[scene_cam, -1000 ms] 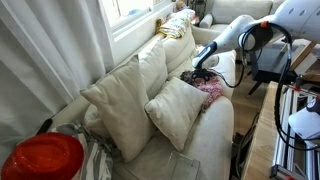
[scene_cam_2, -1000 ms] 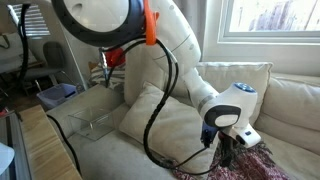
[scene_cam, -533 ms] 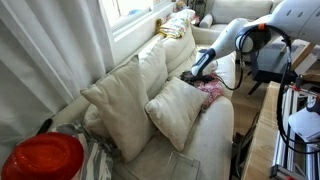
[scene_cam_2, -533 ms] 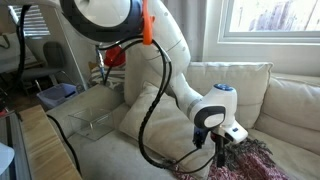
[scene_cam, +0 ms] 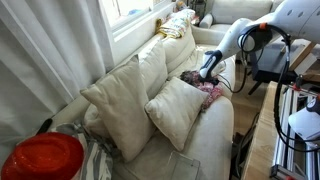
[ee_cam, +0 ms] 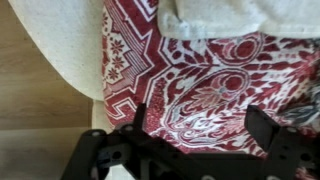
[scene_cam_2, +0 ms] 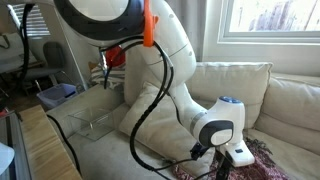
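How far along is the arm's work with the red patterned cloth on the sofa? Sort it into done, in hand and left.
Done: the gripper is placed right over the red patterned cloth near the seat's edge. In hand: its jaws stand open above the fabric; whether they touch it cannot be told. Left: no grip yet, and the cloth lies unheld on the sofa.

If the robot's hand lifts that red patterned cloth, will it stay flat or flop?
Probably flop: the red patterned cloth lies rumpled over the soft couch, following its shape. It looks thin, so it is likely light. Pushed by the open hand, it would likely bunch up rather than slide.
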Action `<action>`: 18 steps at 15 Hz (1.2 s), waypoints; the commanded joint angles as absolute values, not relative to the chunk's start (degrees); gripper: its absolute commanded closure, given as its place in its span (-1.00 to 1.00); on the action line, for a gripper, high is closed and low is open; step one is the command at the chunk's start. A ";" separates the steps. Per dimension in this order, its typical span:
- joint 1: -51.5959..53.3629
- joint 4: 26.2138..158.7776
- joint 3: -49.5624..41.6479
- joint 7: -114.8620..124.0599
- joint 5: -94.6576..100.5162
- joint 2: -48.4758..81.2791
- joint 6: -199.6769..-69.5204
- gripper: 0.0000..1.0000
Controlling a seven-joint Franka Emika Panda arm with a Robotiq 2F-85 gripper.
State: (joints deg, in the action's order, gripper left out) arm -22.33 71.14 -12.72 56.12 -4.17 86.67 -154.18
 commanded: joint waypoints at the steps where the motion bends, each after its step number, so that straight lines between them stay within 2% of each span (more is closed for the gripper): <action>1: -27.01 72.01 -9.47 62.87 -1.16 86.67 -150.39 -1.00; 9: -34.94 74.69 -1.43 67.40 -2.71 86.50 -148.86 -1.00; 10: -32.48 75.31 -3.70 64.01 -10.69 86.41 -149.13 -1.00; 11: -32.74 75.81 -3.28 63.60 -12.28 86.32 -149.84 -0.83; 12: -32.62 76.04 -3.28 62.96 -14.50 86.27 -149.92 -0.46; 18: -32.31 77.43 -3.02 59.83 -23.00 85.86 -152.56 0.45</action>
